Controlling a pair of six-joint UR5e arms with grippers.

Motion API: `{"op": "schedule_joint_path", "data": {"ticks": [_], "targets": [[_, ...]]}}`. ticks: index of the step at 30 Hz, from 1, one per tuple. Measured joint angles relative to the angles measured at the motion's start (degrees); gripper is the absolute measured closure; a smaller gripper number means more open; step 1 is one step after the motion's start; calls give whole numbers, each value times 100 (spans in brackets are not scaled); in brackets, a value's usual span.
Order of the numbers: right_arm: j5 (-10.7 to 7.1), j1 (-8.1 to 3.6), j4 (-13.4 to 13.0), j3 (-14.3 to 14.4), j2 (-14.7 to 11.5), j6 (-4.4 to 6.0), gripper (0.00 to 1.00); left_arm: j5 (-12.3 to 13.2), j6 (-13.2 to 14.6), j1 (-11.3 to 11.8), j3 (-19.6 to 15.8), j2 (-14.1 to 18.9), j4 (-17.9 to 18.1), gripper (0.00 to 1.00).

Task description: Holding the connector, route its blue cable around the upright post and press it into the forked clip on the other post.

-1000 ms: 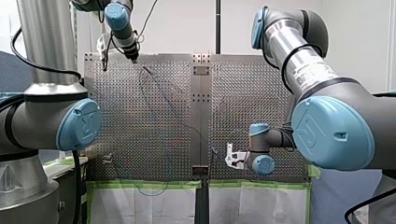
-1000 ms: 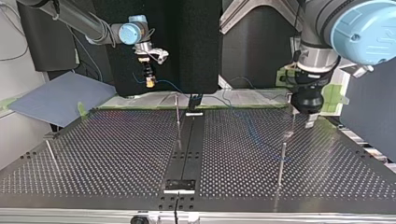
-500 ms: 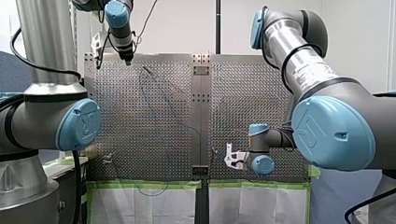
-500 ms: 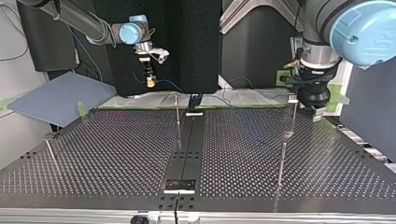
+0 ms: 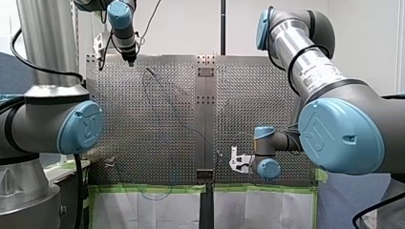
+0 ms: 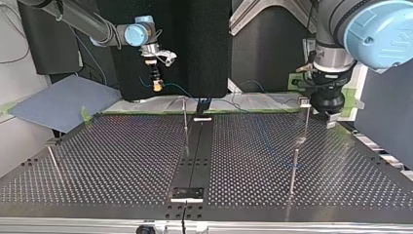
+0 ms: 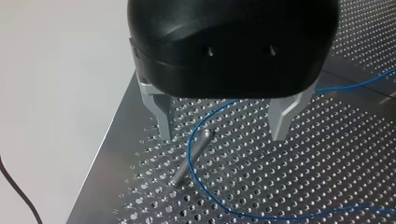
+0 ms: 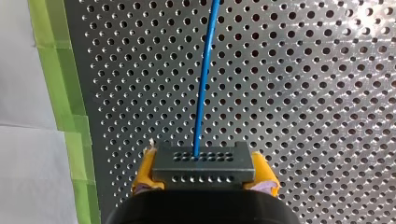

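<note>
Having shifted slightly, my left hand (image 7: 223, 133) hangs released above the post (image 7: 191, 156), blue cable (image 7: 205, 205) curving round it; my right hand (image 8: 204, 173) grips the connector (image 8: 203, 163); clipping likely remains.

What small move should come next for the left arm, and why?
Probably lower the left end effector and close on the blue cable: it hangs open over the post, where the cable curves loosely around, while the right end effector holds the connector.
</note>
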Motion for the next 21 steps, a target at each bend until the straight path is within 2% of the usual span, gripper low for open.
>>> {"op": "schedule_joint_path", "data": {"ticks": [11,16,21], "targets": [[0,3,-23,0,0,22,100,0,87,-3,-4,-1,167,0],[0,12,-1,1,0,26,100,40,292,-49,-116,0,407,0],[0,30,20,0,0,20,100,221,526,-164,-292,6,643,0]]}}
